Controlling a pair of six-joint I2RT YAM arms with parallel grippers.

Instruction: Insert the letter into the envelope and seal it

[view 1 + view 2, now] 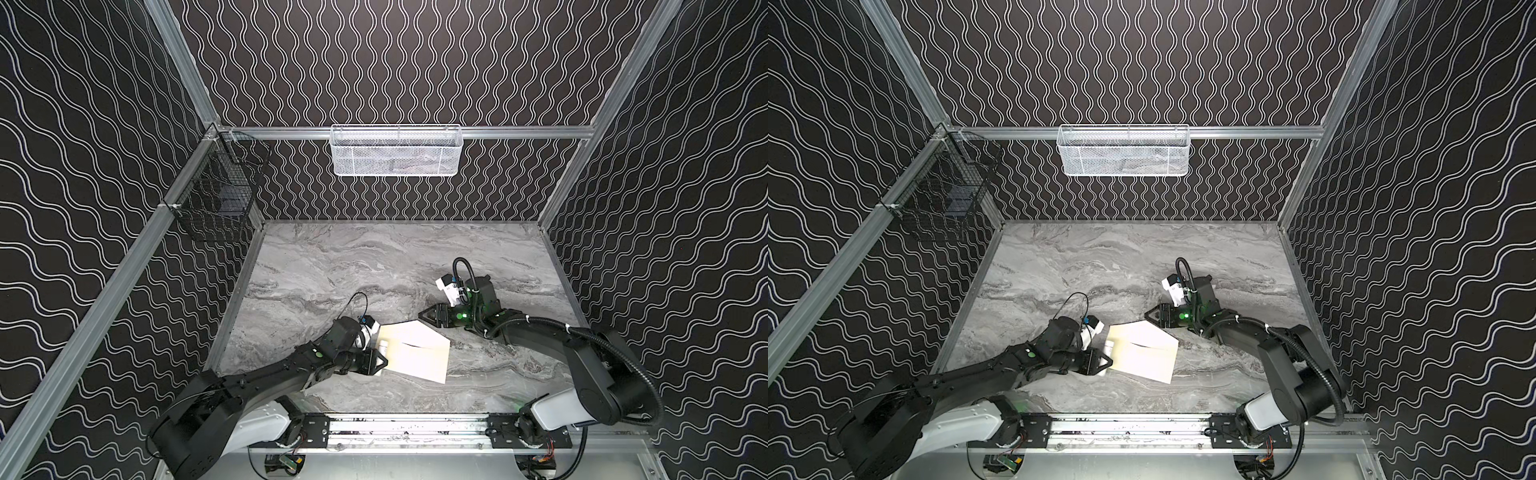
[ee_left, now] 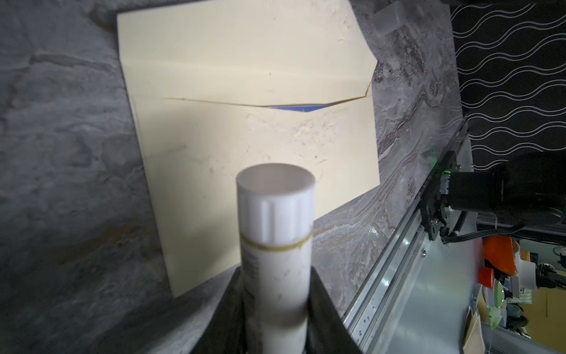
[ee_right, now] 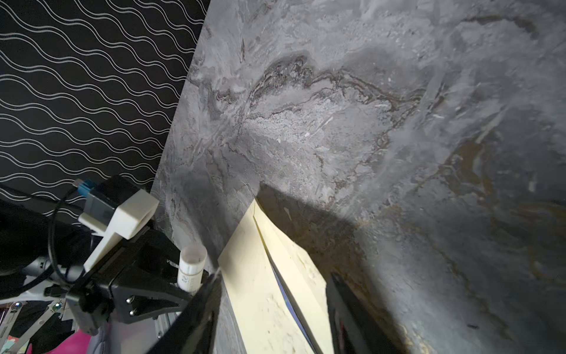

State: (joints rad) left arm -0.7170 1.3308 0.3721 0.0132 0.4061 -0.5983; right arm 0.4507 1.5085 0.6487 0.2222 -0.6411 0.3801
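envelope (image 1: pixel 415 351) is seen lying flat on the grey marble table (image 1: pixel 332 270), near the front edge and about midway between the two arms. its flap (image 2: pixel 245 61) is open, spread out away from the body, and only a thin blue sliver of the letter (image 2: pixel 295 108) is shown in the open mouth at the flap's base. a white tube (image 2: pixel 275 214) is clamped between the jaws of the left gripper (image 1: pixel 381 360) at the envelope's left edge. the right gripper (image 3: pixel 272 288) is held over the far corner, jaws spread apart, with nothing gripped.
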